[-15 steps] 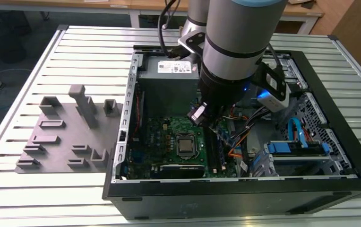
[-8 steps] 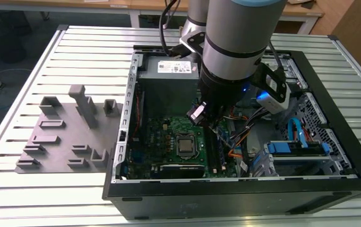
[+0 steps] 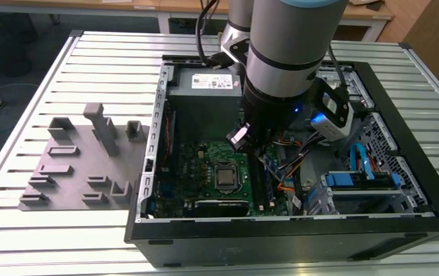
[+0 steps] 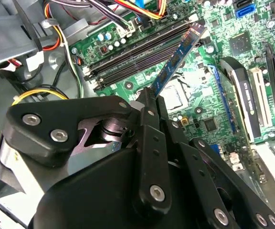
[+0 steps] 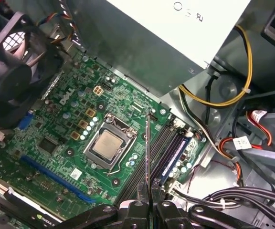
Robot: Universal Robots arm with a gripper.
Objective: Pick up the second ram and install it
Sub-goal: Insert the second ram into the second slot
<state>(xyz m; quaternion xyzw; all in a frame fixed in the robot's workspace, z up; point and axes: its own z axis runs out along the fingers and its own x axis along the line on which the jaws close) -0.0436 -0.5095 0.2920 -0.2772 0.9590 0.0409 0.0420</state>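
My jaws are pinching the second ram (image 4: 175, 59) by one end, holding it close over the long black slots (image 4: 137, 55) beside the processor (image 5: 108, 145) on the motherboard (image 5: 56, 124), inside the open computer case (image 3: 152, 144) on the slatted table (image 3: 112, 57).

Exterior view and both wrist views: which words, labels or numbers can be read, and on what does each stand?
Nothing can be quoted with certainty.
Power supply label: print too small to read.
Motherboard: white markings, too small to read.
Cable tag: print too small to read.
Black cover: white print, too small to read.
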